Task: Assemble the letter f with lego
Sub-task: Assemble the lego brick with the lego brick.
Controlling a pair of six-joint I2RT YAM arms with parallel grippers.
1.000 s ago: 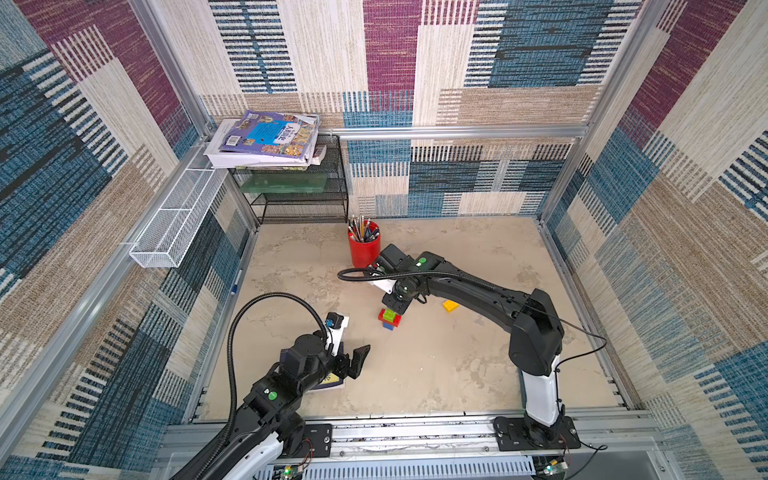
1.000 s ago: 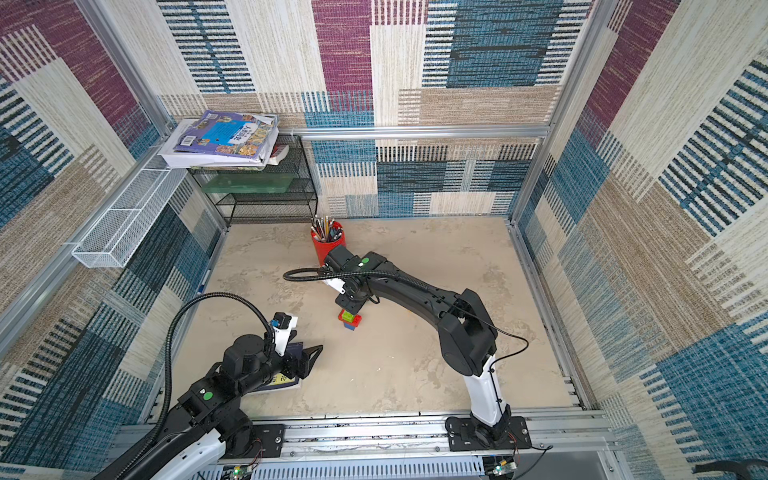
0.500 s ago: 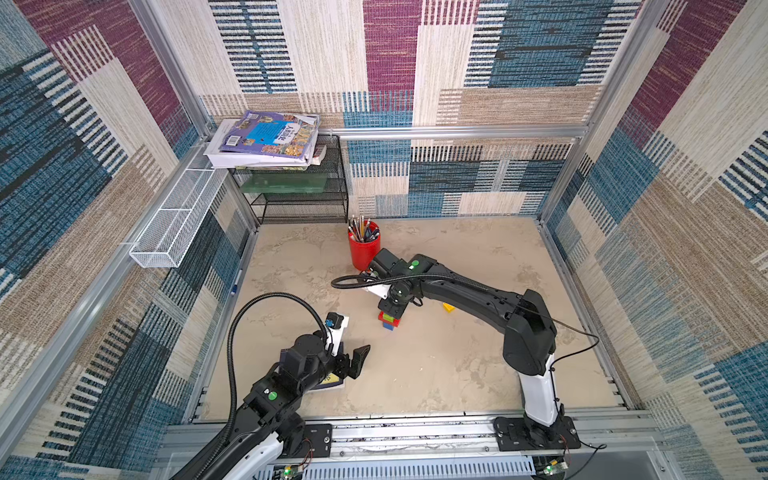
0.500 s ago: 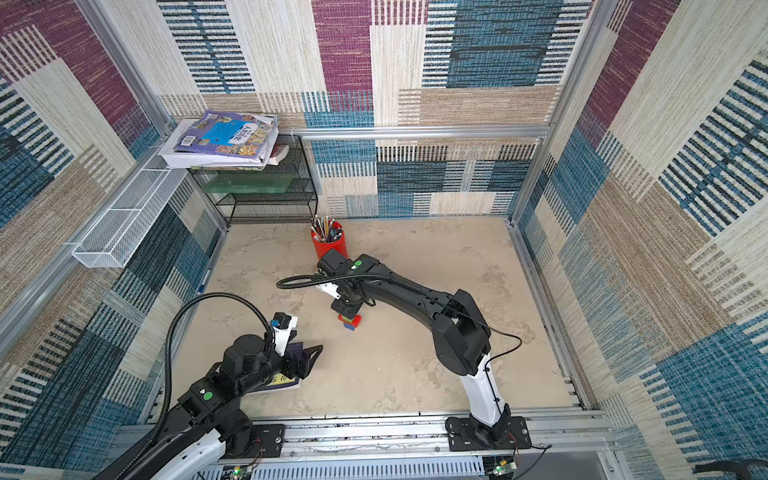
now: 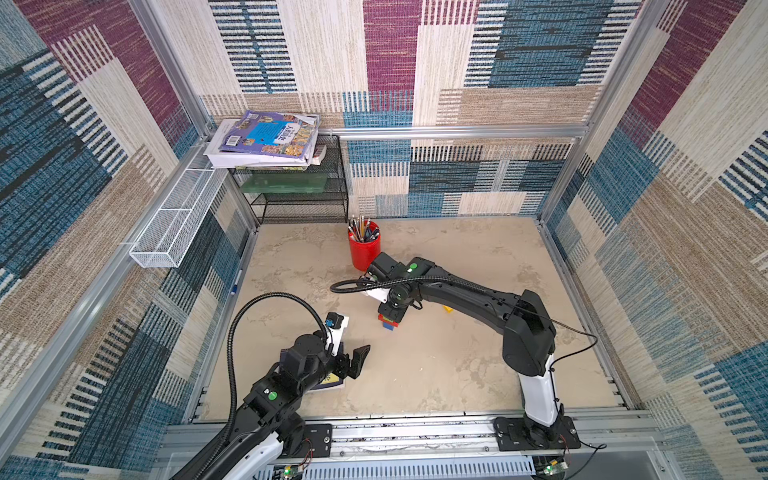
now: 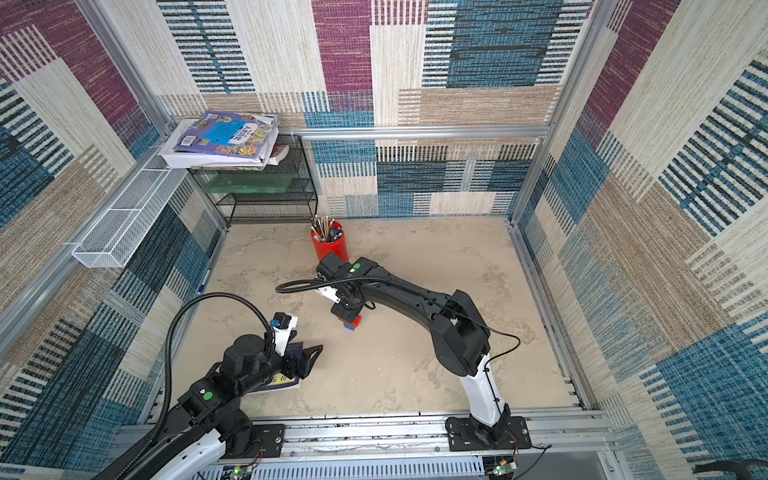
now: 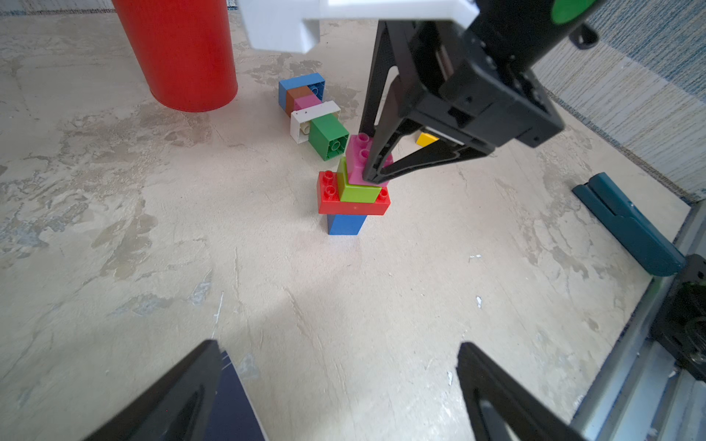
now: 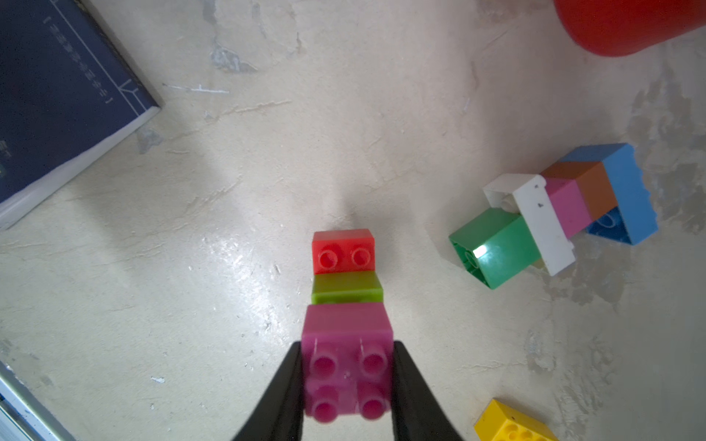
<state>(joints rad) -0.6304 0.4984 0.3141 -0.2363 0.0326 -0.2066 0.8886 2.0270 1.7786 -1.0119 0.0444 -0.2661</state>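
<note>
While your left pincer [image 7: 338, 344] hangs spread wide with nothing in it, low over the near side of the worktop [image 7: 153, 248], one finger overlaps a dark blue book [image 8: 57, 95] lying flat there.

Further in, mid-worktop, you have the standing stack. A blue brick [image 7: 345, 224] is on the worktop with a red oblong brick [image 7: 353, 208] across it. A lime brick [image 7: 359, 191] sits on the red, a pair of red studs bare beside it. A pink brick [image 8: 345, 324] is on top.

Your right pincer [image 8: 347, 351] comes straight down on that pink brick. Its jaws are narrowed and clamped on two opposite sides, fingers [image 8: 282, 389] touching the plastic, four pink studs showing between them. Can't tell if the pink is pressed fully home on the lime.

Just behind the stack, clear of it, a second assembly lies on its side. It is a green brick [image 8: 496, 248], white oblong brick [image 8: 542, 221], second pink brick [image 8: 567, 206], brown brick [image 8: 588, 183] and blue oblong brick [image 8: 630, 191] joined in a row, green end nearest the stack.

A lone yellow brick [image 7: 426, 139] lies on the worktop to the stack's right, touching nothing.

Beyond, a red cup [image 7: 179, 53] of pencils [image 5: 363, 230] stands upright, near the fallen assembly but apart from it. At the back wall there's a black wire rack [image 5: 299, 199] with books [image 5: 266, 139] piled on top.
</note>
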